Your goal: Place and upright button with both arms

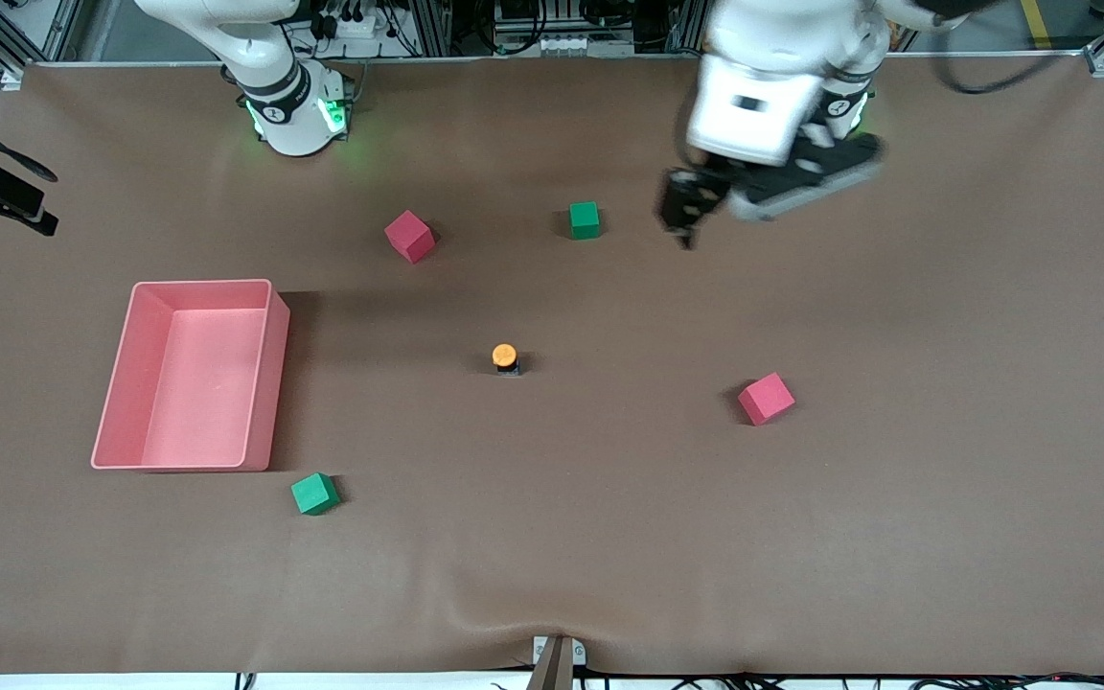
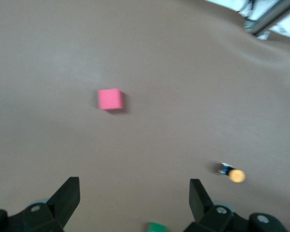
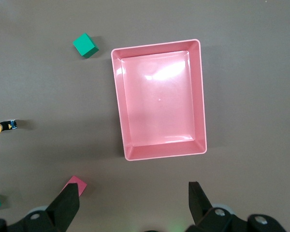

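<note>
The button [image 1: 505, 357], with an orange cap on a black body, stands cap up in the middle of the table, with nothing touching it. It also shows in the left wrist view [image 2: 234, 174] and the right wrist view [image 3: 1, 127]. My left gripper [image 1: 684, 218] is open and empty, up in the air near its base, over bare table beside a green cube [image 1: 585, 219]. Its fingers [image 2: 67, 195] are wide apart. My right gripper [image 3: 134, 200] is open and empty, high over the table by the pink tray [image 3: 117, 106]. It is at the left edge of the front view.
A pink tray [image 1: 264, 383] stands toward the right arm's end. A pink cube [image 1: 409, 236] lies near the right arm's base. Another pink cube [image 1: 766, 398] lies toward the left arm's end. A second green cube [image 1: 314, 494] lies nearer the camera than the tray.
</note>
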`<state>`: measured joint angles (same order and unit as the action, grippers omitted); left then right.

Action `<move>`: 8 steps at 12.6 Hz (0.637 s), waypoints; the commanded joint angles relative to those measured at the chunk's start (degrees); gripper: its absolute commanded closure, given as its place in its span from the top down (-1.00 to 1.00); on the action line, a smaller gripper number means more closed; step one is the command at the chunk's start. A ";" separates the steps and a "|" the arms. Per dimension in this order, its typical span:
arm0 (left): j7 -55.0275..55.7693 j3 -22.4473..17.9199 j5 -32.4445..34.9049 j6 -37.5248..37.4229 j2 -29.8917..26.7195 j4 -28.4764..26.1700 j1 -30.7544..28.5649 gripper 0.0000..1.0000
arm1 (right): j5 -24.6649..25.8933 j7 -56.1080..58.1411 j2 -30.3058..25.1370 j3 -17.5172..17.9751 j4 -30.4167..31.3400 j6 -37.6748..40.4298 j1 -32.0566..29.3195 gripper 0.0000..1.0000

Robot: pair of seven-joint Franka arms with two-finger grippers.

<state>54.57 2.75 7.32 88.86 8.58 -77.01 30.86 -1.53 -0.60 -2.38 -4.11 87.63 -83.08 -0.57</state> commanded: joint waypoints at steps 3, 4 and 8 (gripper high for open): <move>-15.35 1.30 -2.04 -7.47 -3.04 -1.56 -9.66 1.00 | -0.05 -0.45 -0.87 0.50 0.79 0.11 -0.74 1.00; -16.51 1.30 -2.65 -7.56 -3.56 -1.65 -10.20 1.00 | -0.05 -0.45 -0.87 0.59 0.79 0.11 -0.66 1.00; -26.95 0.77 -3.18 -9.05 -5.24 -1.74 -13.97 1.00 | -0.05 -0.45 -0.87 0.50 0.88 0.11 -0.66 1.00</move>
<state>32.33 2.98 5.25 80.76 5.49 -77.32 19.58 -1.53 -0.60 -2.38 -4.11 87.72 -83.07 -0.57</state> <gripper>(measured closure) 0.000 0.000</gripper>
